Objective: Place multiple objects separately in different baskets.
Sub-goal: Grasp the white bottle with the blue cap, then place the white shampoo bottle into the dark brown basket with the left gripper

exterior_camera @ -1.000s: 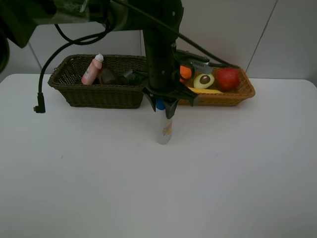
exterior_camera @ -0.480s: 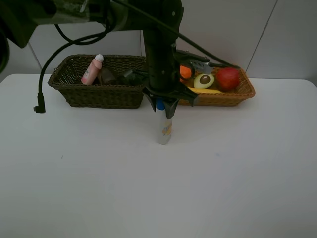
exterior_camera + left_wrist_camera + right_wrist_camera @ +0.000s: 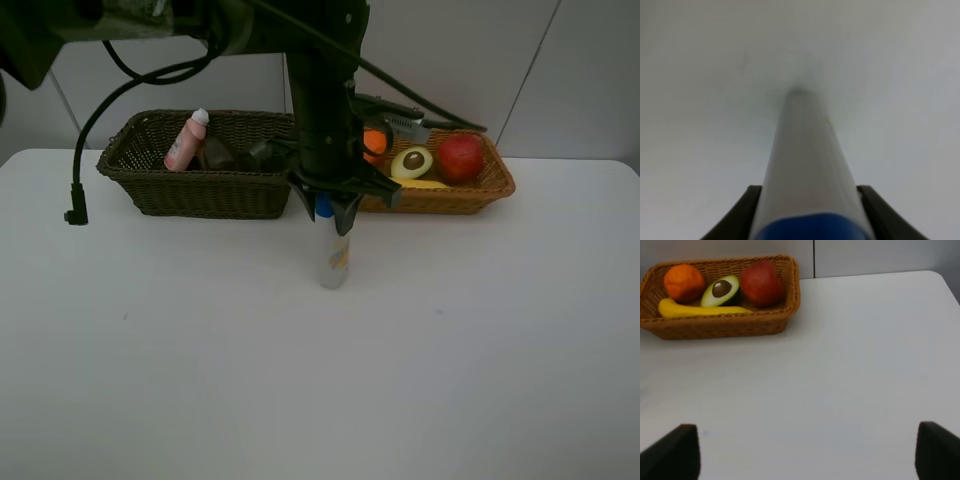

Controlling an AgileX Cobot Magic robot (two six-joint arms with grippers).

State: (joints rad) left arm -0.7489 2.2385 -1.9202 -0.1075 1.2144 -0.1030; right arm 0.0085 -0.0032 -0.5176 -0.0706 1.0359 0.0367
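Observation:
My left gripper (image 3: 325, 212) is shut on the blue cap of the silver tube (image 3: 333, 258), which hangs upright with its base at the white table in front of the gap between the baskets. In the left wrist view the dark fingers (image 3: 742, 215) press both sides of the tube (image 3: 807, 160). The dark olive-brown basket (image 3: 200, 188) holds the pink white-capped bottle (image 3: 186, 140) and dark items I cannot make out. The light orange-tan basket (image 3: 475, 195) holds the apple (image 3: 460, 157), avocado half (image 3: 412, 162), orange (image 3: 374, 145) and banana (image 3: 415, 184). My right gripper (image 3: 805, 460) is open and empty.
The left arm's column (image 3: 322, 90) stands between the two baskets and hides part of each. A black cable (image 3: 76, 200) hangs over the table's left side. The right wrist view shows the fruit basket (image 3: 740, 326) and white table in front of it.
The left gripper and the tube have shifted very slightly upward; the hanging cable has swung a little. The baskets' contents have not moved.

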